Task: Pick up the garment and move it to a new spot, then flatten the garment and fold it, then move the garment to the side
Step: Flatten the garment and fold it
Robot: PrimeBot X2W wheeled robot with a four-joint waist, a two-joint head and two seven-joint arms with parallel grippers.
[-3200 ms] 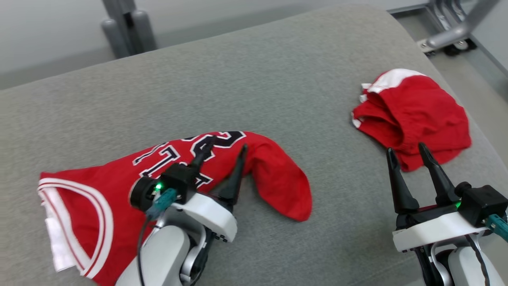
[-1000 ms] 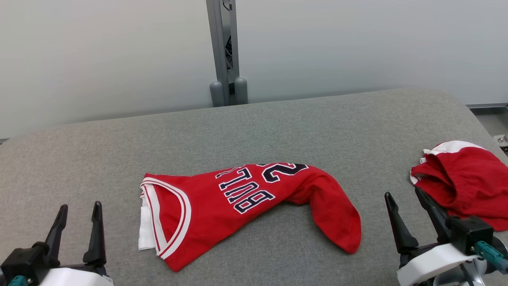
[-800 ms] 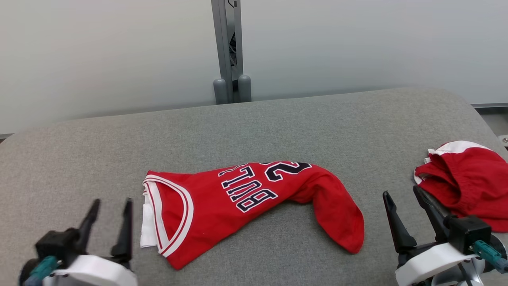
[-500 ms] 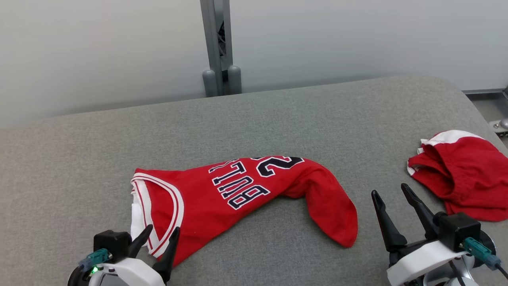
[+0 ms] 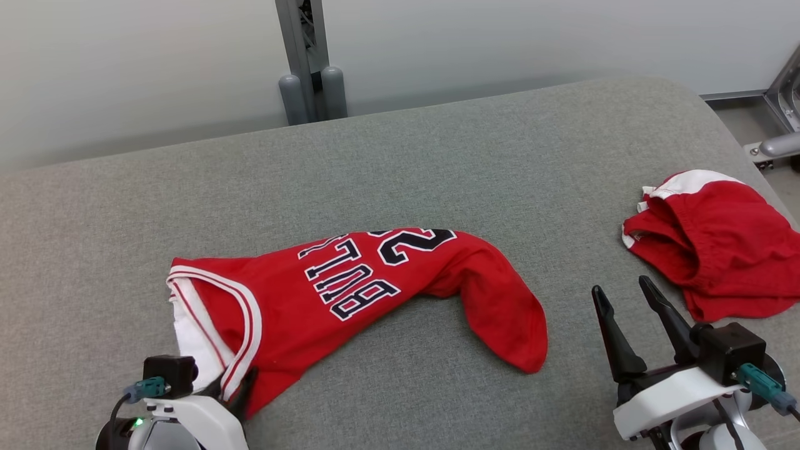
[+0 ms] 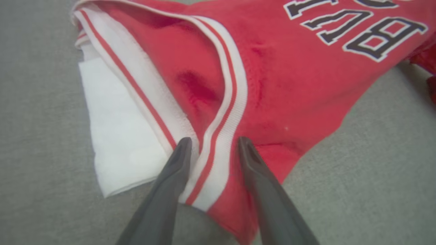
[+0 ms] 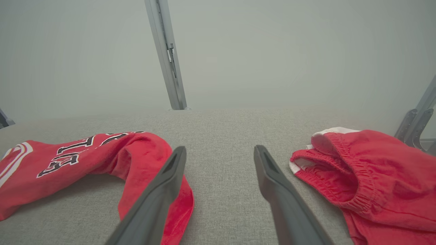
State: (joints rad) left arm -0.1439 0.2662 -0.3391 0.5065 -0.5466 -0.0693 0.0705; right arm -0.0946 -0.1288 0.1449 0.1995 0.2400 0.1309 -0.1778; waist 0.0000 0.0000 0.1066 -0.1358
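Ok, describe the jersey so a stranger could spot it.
On the grey table lie two red garments. The jersey is the long one left of centre. Unlike the bunched garment at the right edge, it bears dark lettering and striped trim.

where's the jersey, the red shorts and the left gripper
jersey (image 5: 350, 294): head view, its lettered middle
red shorts (image 5: 719, 244): head view, middle of the red cloth
left gripper (image 6: 214, 140): left wrist view, midway between its jaws' tips
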